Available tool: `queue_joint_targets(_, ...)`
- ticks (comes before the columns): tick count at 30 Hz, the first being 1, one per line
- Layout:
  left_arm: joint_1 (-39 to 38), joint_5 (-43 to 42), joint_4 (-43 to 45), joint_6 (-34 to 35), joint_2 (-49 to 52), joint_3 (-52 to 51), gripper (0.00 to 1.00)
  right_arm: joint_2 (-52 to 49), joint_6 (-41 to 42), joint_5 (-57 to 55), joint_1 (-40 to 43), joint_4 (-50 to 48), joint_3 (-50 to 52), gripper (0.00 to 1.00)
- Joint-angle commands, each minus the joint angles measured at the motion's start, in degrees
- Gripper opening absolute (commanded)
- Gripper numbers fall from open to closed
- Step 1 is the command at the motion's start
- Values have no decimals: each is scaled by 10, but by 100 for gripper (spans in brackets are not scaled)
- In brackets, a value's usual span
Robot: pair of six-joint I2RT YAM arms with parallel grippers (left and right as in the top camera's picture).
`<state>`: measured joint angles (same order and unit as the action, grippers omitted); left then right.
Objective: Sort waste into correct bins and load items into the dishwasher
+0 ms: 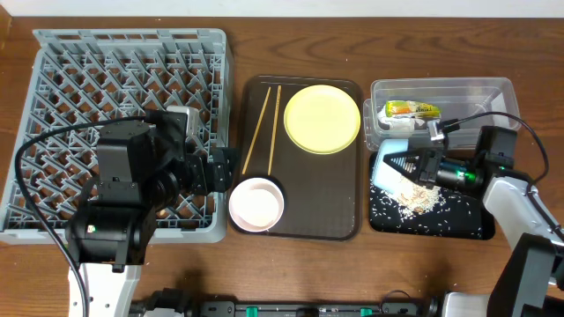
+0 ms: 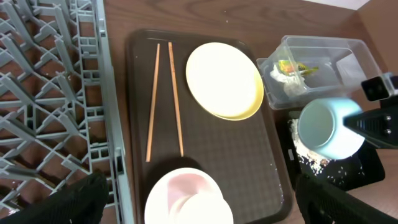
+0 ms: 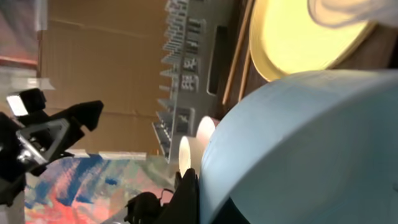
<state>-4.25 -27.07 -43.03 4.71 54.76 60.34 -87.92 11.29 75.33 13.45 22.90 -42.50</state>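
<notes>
My right gripper (image 1: pixel 416 165) is shut on the rim of the light blue bowl (image 1: pixel 385 175), holding it tipped on its side over the black tray (image 1: pixel 463 227). Beige-white crumbs (image 1: pixel 412 195) lie on that tray. The bowl fills the lower right of the right wrist view (image 3: pixel 311 143). The clear tub (image 1: pixel 480 90) holds the snack wrapper (image 1: pixel 411 110) and the white tissue (image 1: pixel 396 126). My left gripper (image 1: pixel 220 169) is open, its fingers spread wide beside the white-pink bowl (image 2: pixel 186 194), which has the small white cup (image 2: pixel 200 210) in it. The yellow plate (image 1: pixel 322 118) and two chopsticks (image 1: pixel 264 128) lie on the brown tray.
The dark brown serving tray (image 1: pixel 339 207) is in the middle. The grey dish rack (image 1: pixel 123 79) stands at the left, its right wall close to my left gripper. The tub sits behind the black tray at the right.
</notes>
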Motion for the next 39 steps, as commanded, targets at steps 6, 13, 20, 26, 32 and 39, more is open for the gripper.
queue_joint_targets(6, -2, -8, 2, 3, 0, 14, 96, 52, 23, -156, -144, 45, -53, 1)
queue_joint_targets(13, -2, -8, 2, 3, 0, 14, 96, 62, -2, -574, -380, 207, -192, 1)
queue_joint_targets(20, -2, -8, 2, 3, 0, 14, 96, 16, 40, -754, -516, 212, -199, 1)
queue_joint_targets(26, -2, -8, 2, 3, 0, 14, 96, -30, 25, -738, -559, 202, -200, 13)
queue_joint_targets(32, -2, -8, 2, 3, 0, 14, 96, -20, 24, -690, -554, 200, -217, 33)
queue_joint_targets(39, -2, 8, 2, 3, 0, 14, 96, -20, 24, -483, -537, 158, -255, 40)
